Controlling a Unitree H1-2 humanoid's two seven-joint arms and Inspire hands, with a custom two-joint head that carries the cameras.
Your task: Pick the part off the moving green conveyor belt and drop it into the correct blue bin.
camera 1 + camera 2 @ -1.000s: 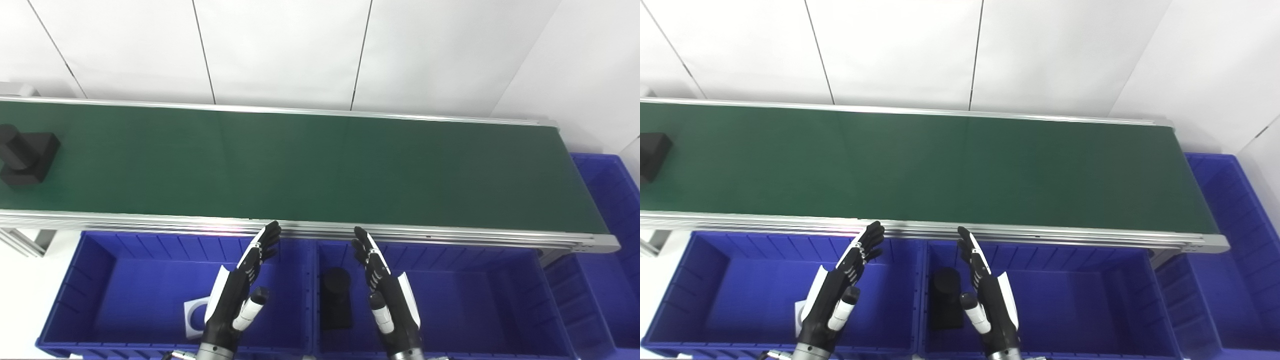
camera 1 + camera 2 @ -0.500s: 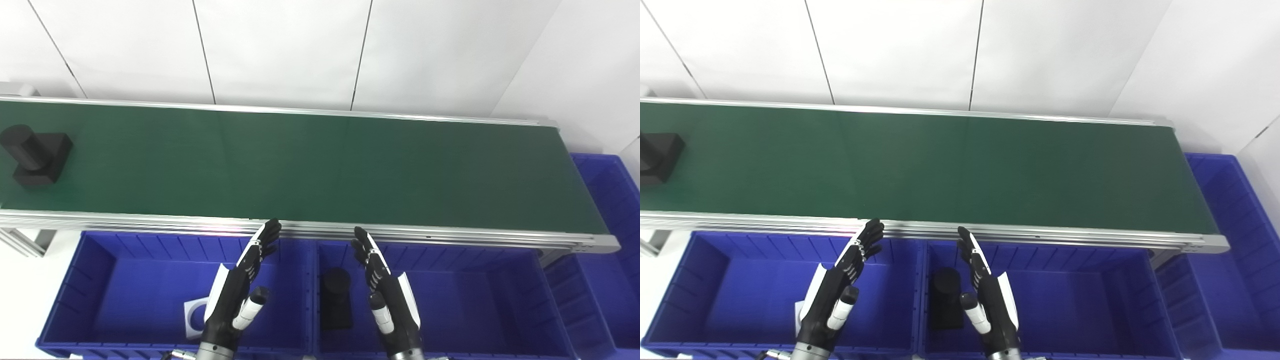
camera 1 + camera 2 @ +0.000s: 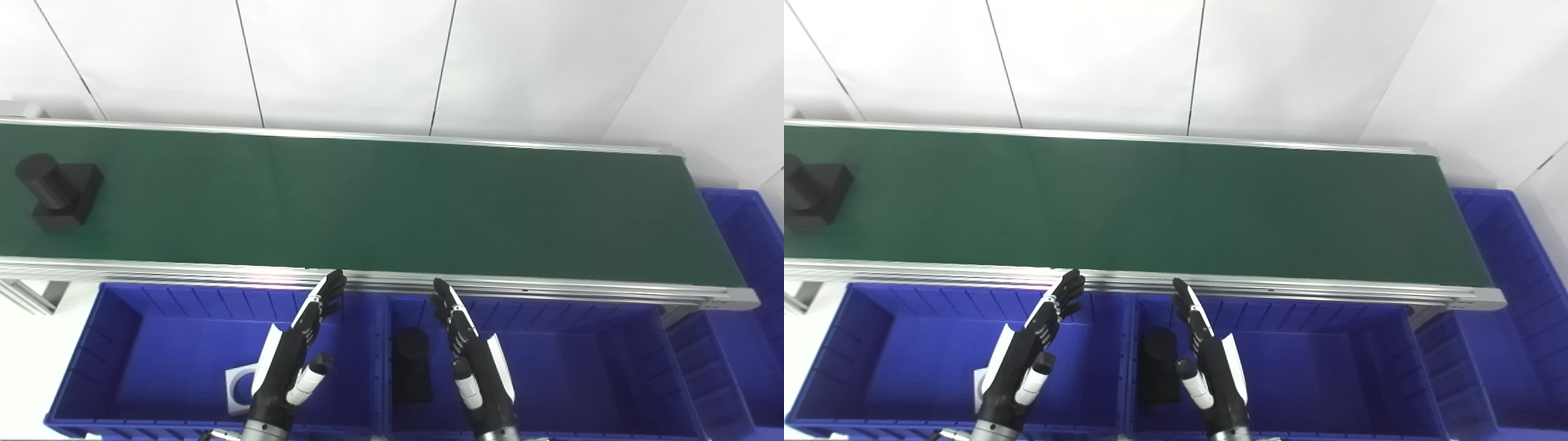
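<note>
A black part (image 3: pixel 59 190), a cylinder on a square block, rides at the far left of the green conveyor belt (image 3: pixel 380 202); it also shows in the right eye view (image 3: pixel 811 193). My left hand (image 3: pixel 294 352) is open and empty, held over the left blue bin (image 3: pixel 98 343), fingers pointing toward the belt's near rail. My right hand (image 3: pixel 474 361) is open and empty over the middle blue bin (image 3: pixel 582 361). Both hands are far from the part.
The middle bin holds a black cylinder-on-block part (image 3: pixel 411 364). The left bin holds a white square piece with a round hole (image 3: pixel 240 387). A third blue bin (image 3: pixel 747 294) stands past the belt's right end. A white wall lies behind the belt.
The black part has travelled rightward along the belt from the left edge. Both hands have stayed almost still.
</note>
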